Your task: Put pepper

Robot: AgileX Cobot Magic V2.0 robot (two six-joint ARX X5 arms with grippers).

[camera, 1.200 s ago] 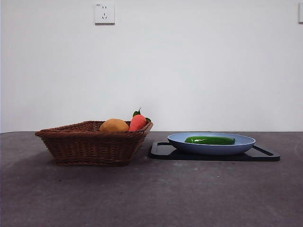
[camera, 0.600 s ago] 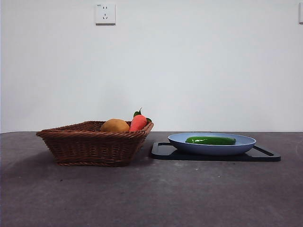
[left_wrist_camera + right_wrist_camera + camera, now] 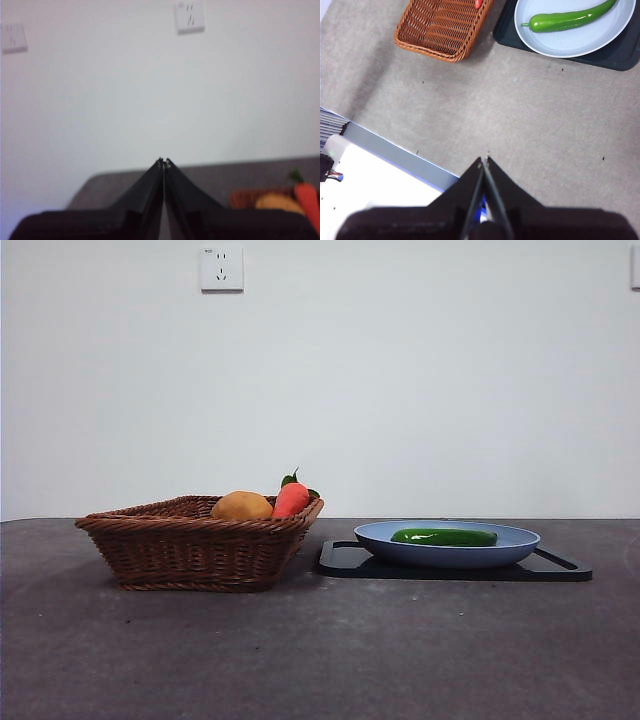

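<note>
The glossy green pepper (image 3: 444, 537) lies in the blue plate (image 3: 520, 540), which sits on a black tray (image 3: 345, 558) at the right. The right wrist view shows the pepper (image 3: 567, 19) on the plate (image 3: 580, 42) from high above. My right gripper (image 3: 484, 160) is shut and empty, high over the bare table, far from the plate. My left gripper (image 3: 163, 161) is shut and empty, held level facing the wall, well back from the basket (image 3: 247, 197). Neither gripper shows in the front view.
A brown wicker basket (image 3: 190, 545) stands at the left with a yellow-tan lump (image 3: 241, 506) and a red-orange vegetable (image 3: 291, 498) in it. The table's near edge (image 3: 400, 155) shows in the right wrist view. A wall socket (image 3: 221, 267) is behind.
</note>
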